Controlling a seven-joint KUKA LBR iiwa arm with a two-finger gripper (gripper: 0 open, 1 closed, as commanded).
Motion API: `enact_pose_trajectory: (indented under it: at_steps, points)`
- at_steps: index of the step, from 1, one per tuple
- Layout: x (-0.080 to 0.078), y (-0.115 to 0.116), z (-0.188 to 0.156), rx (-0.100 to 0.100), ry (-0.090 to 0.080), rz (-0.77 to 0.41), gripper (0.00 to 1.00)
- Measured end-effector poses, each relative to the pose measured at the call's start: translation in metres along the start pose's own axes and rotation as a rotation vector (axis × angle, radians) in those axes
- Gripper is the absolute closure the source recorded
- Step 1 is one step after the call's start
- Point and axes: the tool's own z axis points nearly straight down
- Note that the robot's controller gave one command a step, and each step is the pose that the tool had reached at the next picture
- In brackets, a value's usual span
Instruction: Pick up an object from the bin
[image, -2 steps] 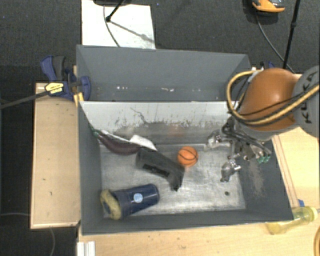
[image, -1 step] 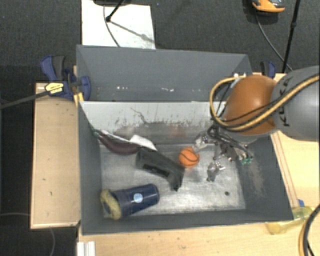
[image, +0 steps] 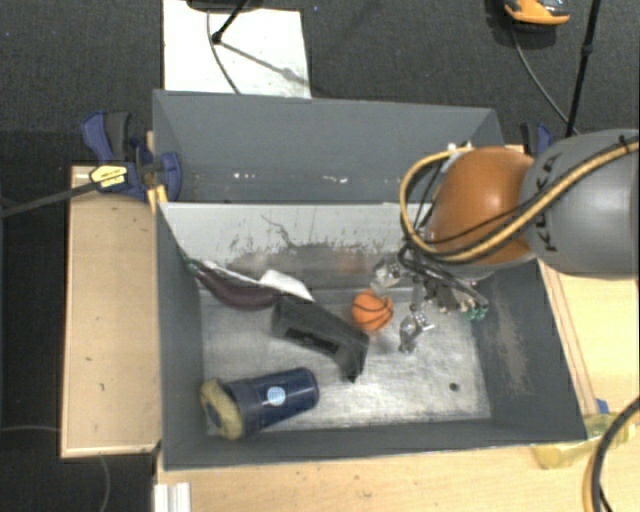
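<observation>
Ball: small orange ball (image: 372, 311) with dark seams like a basketball's, lying on the bin floor right of centre, towards the back wall.
Claw: gripper (image: 412, 328) is low in the bin, just beside the ball on its right, near the floor; how far open it is cannot be told, nor whether it has hold of anything.
Ball and claw: close together; whether they touch cannot be told.
Arm: reaches in from the right, with a rounded orange cover (image: 480, 205) at the wrist and yellow and black cables (image: 432, 247) looped round it, above the bin's right rear part.
Black thing: long, angular black object (image: 322, 336) just left of the ball, lying slantwise across the middle of the floor, its right end pointing to the front.
Dark thing: slim, dark purple, curved piece (image: 236, 287) at the left rear of the floor, with a white scrap (image: 290, 287) against its right end, close to the black object's upper end.
Blue cylinder: blue cylinder (image: 268, 397) on its side at the front left, with a pale round mark on its flank and a yellowish, fuzzy left end; well apart from the ball and the claw.
Speck: small dark speck (image: 453, 387) on the bare floor at the front right.
Bin: grey metal bin (image: 320, 140) with sloping walls and a scuffed floor.
</observation>
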Motion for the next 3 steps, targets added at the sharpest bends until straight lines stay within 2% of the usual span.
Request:
enact_pose_trajectory:
  at_steps: [1,3]
  points:
    - [-0.0304,0.0182,0.0153,0.008,0.000,0.301,1.00]
    - [-0.0244,0.0150,0.0128,0.005,-0.005,0.302,1.00]
